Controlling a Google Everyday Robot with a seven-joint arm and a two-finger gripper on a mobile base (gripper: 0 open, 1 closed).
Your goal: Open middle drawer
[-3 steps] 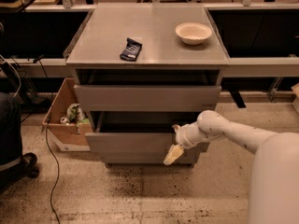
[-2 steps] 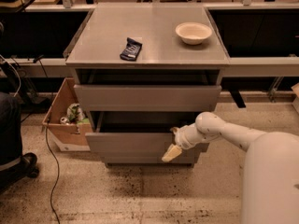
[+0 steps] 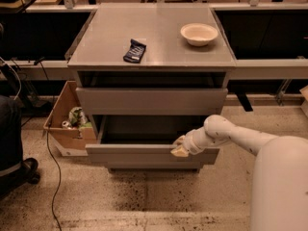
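Grey middle drawer; cream gripper at its front

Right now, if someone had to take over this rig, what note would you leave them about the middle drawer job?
The pincer is at the top edge of the middle drawer front, right of centre.
The middle drawer is pulled partway out, its inside in shadow; the drawer above sits further back.
Done: opening is under way.
Left: probably pull further, then let go and back off.
A bowl and a dark packet sit on the cabinet top.
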